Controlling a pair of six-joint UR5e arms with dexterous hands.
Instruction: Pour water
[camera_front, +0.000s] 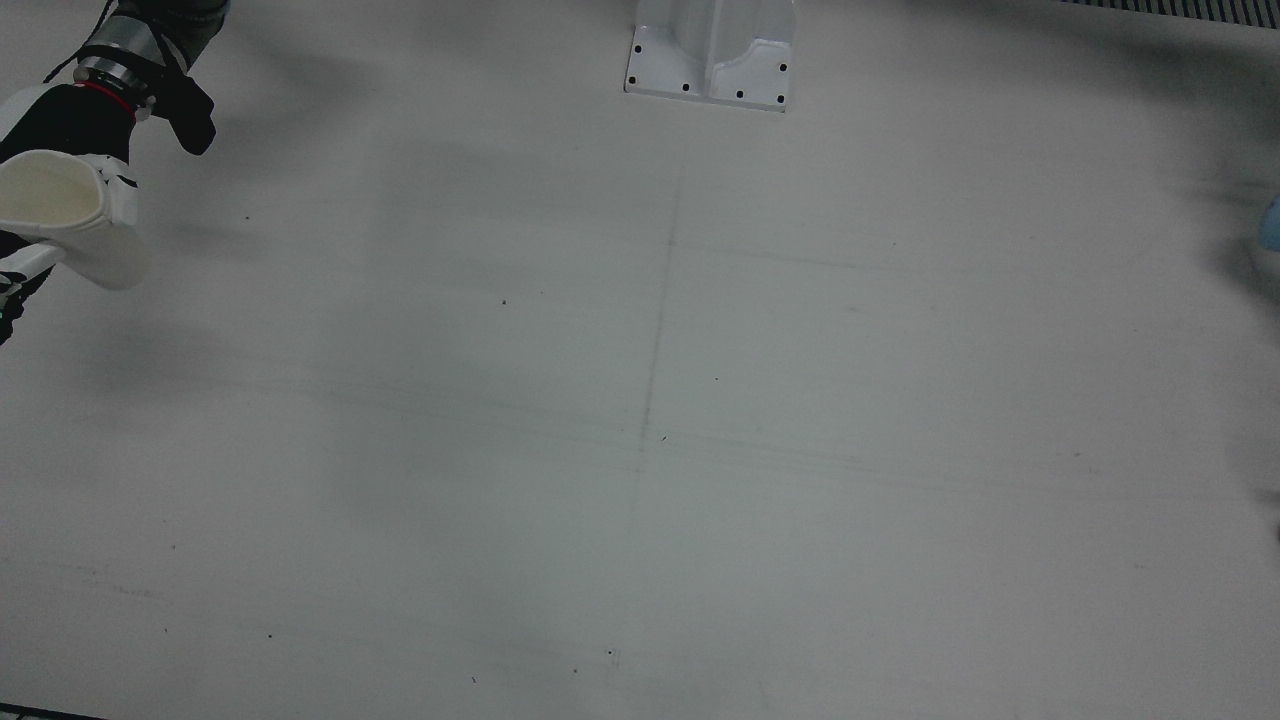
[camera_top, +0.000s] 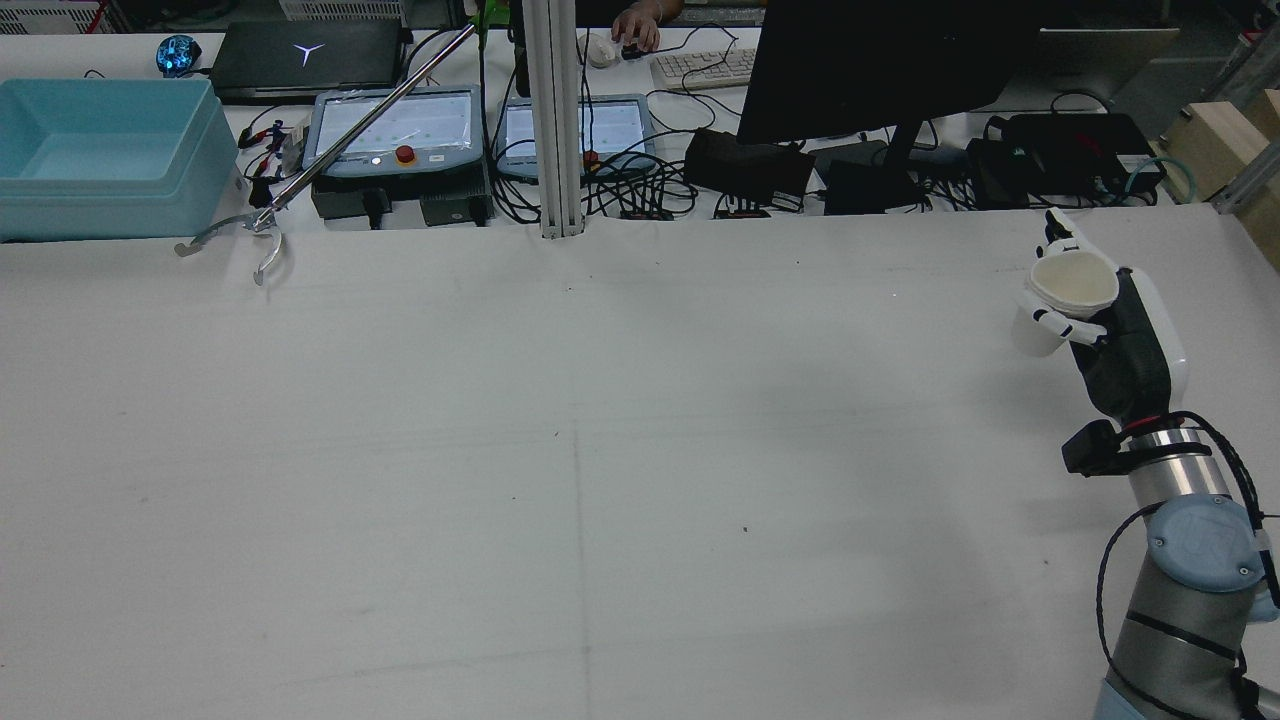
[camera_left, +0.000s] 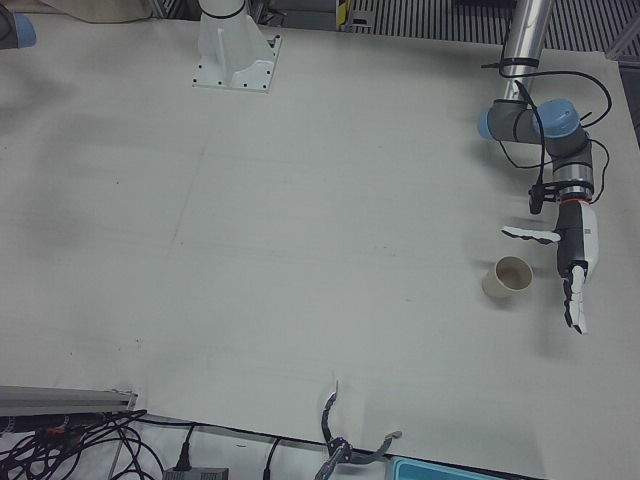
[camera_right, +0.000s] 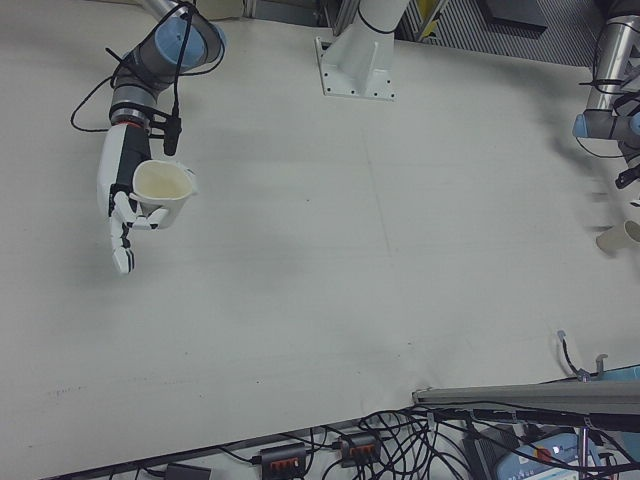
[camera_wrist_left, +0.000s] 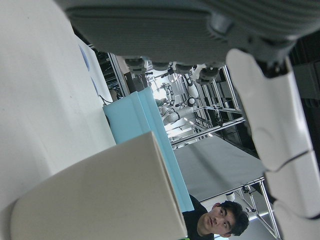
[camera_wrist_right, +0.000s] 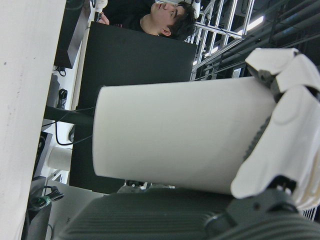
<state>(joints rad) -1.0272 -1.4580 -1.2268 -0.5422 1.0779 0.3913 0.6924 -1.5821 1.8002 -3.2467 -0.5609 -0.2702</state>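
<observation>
Rear view: plain unlabelled cup (camera_top: 1070, 290) in right hand (camera_top: 1125, 335).

Lighting is flat and even, a bit dim and greenish on the table (camera_front: 640, 400), where only soft, smeared shadows are cast. Bright ceiling lights are blown out in the hand views, and the nearby cup (camera_wrist_left: 100, 195) is rendered soft and blurry.
</observation>
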